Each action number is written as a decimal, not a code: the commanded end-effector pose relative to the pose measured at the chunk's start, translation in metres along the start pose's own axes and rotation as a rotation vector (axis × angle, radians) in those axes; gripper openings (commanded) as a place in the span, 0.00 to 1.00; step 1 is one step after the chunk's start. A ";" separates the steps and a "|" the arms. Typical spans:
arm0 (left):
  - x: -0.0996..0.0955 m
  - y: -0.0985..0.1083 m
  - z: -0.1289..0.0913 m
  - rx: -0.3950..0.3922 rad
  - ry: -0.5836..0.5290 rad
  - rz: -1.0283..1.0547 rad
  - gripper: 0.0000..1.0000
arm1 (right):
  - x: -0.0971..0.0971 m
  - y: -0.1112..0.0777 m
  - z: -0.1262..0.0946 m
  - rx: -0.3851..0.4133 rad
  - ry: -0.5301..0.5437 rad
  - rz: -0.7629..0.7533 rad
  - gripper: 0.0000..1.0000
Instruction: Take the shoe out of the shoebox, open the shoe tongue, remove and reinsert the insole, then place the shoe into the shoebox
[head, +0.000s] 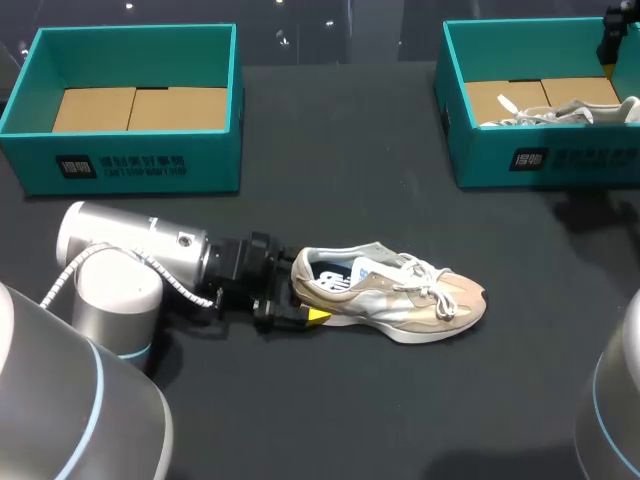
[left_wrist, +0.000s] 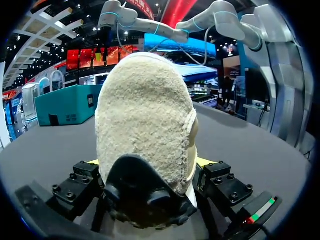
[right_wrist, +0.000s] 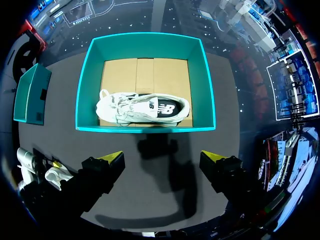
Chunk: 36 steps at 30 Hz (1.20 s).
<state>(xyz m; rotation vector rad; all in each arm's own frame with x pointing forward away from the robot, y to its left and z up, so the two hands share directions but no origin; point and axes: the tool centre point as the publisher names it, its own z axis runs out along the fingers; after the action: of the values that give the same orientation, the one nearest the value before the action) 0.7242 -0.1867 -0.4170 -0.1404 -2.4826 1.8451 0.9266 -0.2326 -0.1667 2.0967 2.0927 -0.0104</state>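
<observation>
My left hand (left_wrist: 149, 162) pinches the fuzzy, rounded heel of the beige mesh shoe (head: 400, 295), toe pointing right; right hand (right_wrist: 162, 157) spread.

left arm (head: 130, 255) was fat silver-grey tubes with thin light-blue rings (head: 140, 351) | a black-and-white striped cable (head: 175, 283) ran along its side | left gripper (left_wrist: 150, 165) had black blocks with small round screws (left_wrist: 75, 176), yellow tips (left_wrist: 204, 161) and a red-and-green strip (left_wrist: 260, 212) | right gripper (right_wrist: 162, 157) had black fingers (right_wrist: 100, 175) with yellow tips | right arm (head: 612, 400) was silver-grey too
</observation>
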 end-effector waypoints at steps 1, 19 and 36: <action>0.003 0.001 -0.001 -0.003 -0.001 -0.001 0.00 | 0.000 0.000 0.000 0.001 0.001 0.000 1.00; 0.008 0.001 -0.007 -0.039 -0.049 -0.049 0.00 | 0.000 0.000 0.000 0.001 0.001 0.000 1.00; 0.008 0.001 -0.007 -0.039 -0.049 -0.049 0.00 | 0.000 0.000 0.000 0.001 0.001 0.000 1.00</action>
<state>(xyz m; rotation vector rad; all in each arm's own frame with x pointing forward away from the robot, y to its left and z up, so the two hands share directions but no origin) 0.7185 -0.1800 -0.4165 -0.0365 -2.5295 1.8050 0.9266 -0.2326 -0.1667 2.0967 2.0927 -0.0104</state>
